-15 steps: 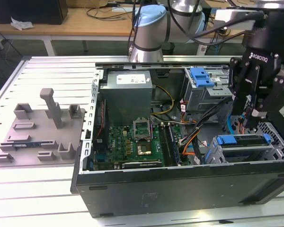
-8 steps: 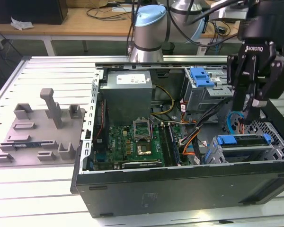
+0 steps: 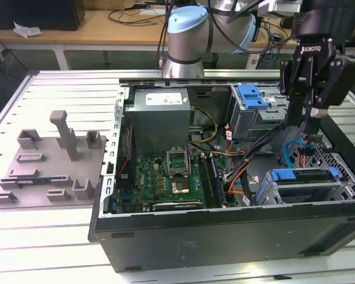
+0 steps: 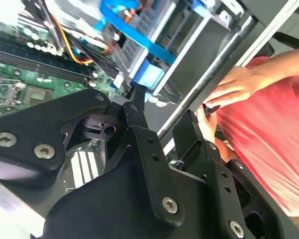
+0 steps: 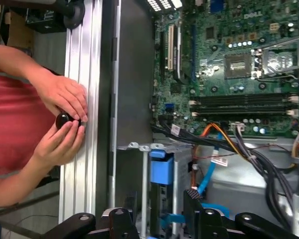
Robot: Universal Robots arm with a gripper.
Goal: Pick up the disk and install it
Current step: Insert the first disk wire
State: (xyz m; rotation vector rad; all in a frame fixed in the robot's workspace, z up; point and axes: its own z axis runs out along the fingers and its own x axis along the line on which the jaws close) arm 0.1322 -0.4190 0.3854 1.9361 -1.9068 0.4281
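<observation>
My gripper (image 3: 310,127) hangs over the right end of the open computer case (image 3: 225,236), a short way above the lower drive bay. Its black fingers (image 4: 139,117) stand apart with nothing between them; the gripper (image 5: 157,206) is open in both wrist views. Directly below it, a blue-framed carrier (image 3: 302,176) sits slotted edge-on in the bay, and its blue front (image 5: 162,174) lies between my fingers' line. This looks like the disk, though its silver face and label are hidden. A blue cable (image 4: 139,40) runs beside the bay.
The case holds a grey power supply (image 3: 160,115), a green motherboard (image 3: 165,177) and cable bundles (image 5: 249,149). An upper cage with a blue tab (image 3: 251,96) stands behind. A grey fixture (image 3: 47,165) lies at the exterior view's left. A person's hands (image 5: 65,117) rest at the table rail.
</observation>
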